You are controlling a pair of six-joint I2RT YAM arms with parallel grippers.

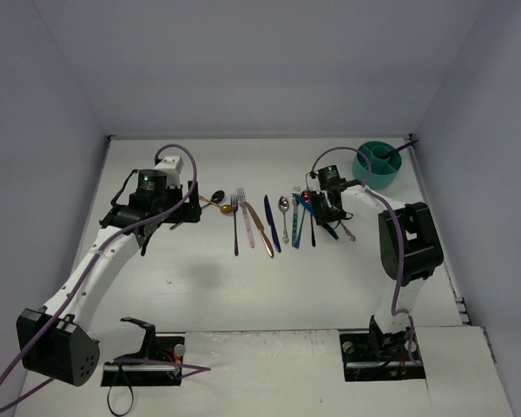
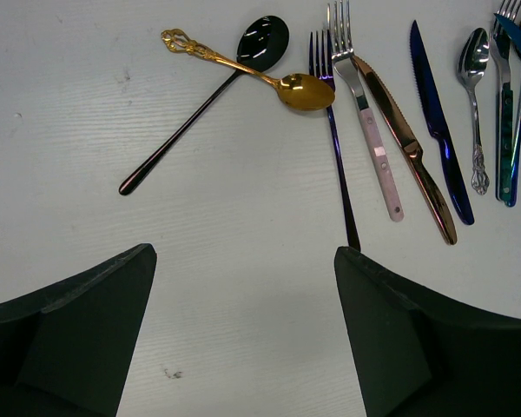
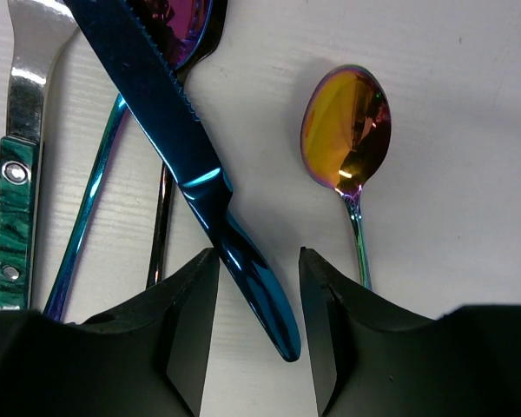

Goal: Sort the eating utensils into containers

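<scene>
Right gripper (image 3: 256, 265): sits low over the table (image 1: 243, 287), part-open, one finger on either side of the handle of a bright blue knife (image 3: 169, 130). Leaves a gap wider than the handle, so not clamped. Cannot tell whether the finger on the left of the wrist view already touches the handle. Knife laid slantwise over the stems of two neighbours, with a rainbow spoon (image 3: 347, 122) just beside it and apart from it.

Progress, as a judgement: barely begun. Eating utensils (image 1: 260, 228) all but one flat on the table in a loose row between the two arms, one dark one already standing in the caddy. Teal caddy (image 1: 378, 178) at the far right corner, beyond the right end of the row, showing its curved dividers and the dark utensil leaning out over its right rim as far as the top view allows. Leaves the rest of the sort to do, starting most likely with the blue knife.

Left gripper (image 2: 245, 254): gapes wide, holds nothing. Hovers over bare table at the left end of the row. Meets, in the wrist view, the handle tip of a dark fork (image 2: 337, 156) at the edge of one finger; contact or mere overlap not clear. Farther out, a black spoon (image 2: 262, 42) and a gold spoon (image 2: 306, 91), crossed.
</scene>
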